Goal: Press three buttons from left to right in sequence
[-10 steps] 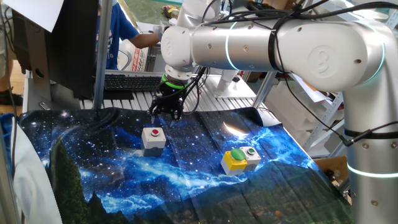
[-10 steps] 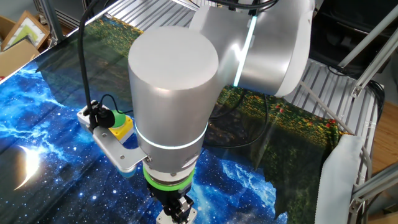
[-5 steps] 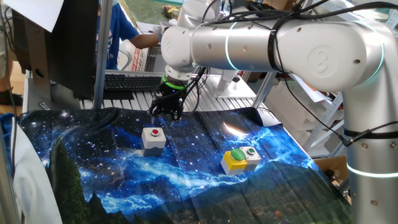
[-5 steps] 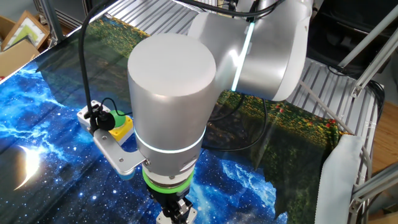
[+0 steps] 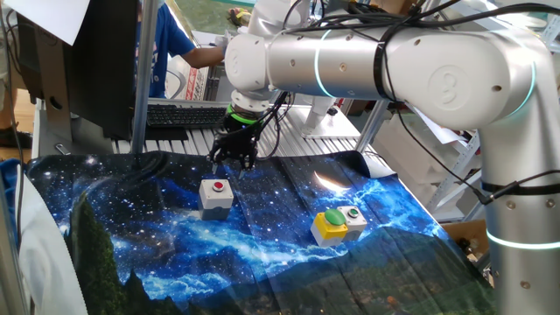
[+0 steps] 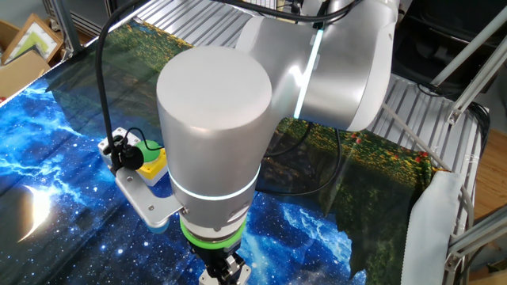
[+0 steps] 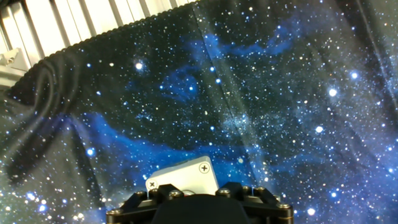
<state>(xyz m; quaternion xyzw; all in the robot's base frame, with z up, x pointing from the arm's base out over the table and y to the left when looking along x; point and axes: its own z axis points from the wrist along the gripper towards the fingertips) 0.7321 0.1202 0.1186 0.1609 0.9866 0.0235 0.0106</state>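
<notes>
The grey box with the red button point(image 5: 217, 186) stands on the starry cloth at the left. The yellow box with the large green dome point(image 5: 332, 220) and the small grey box with the tiny green button point(image 5: 354, 213) stand together to its right. My gripper point(image 5: 234, 161) hangs just above and behind the red-button box, apart from it. In the hand view the box's white top point(image 7: 184, 177) shows right ahead of the black gripper body point(image 7: 199, 208); the red button is mostly hidden under it. No view shows the fingertips clearly. In the other fixed view the yellow box point(image 6: 154, 161) peeks past the arm.
A black keyboard point(image 5: 185, 115) lies on the metal rack behind the cloth. A person in blue point(image 5: 171, 48) stands at the back. The large arm point(image 6: 214, 142) blocks much of the other fixed view. The cloth's folded edge point(image 7: 56, 68) lies toward the rack.
The arm has drifted slightly; in the other fixed view its wrist has shifted a little left and down. The buttons have not moved.
</notes>
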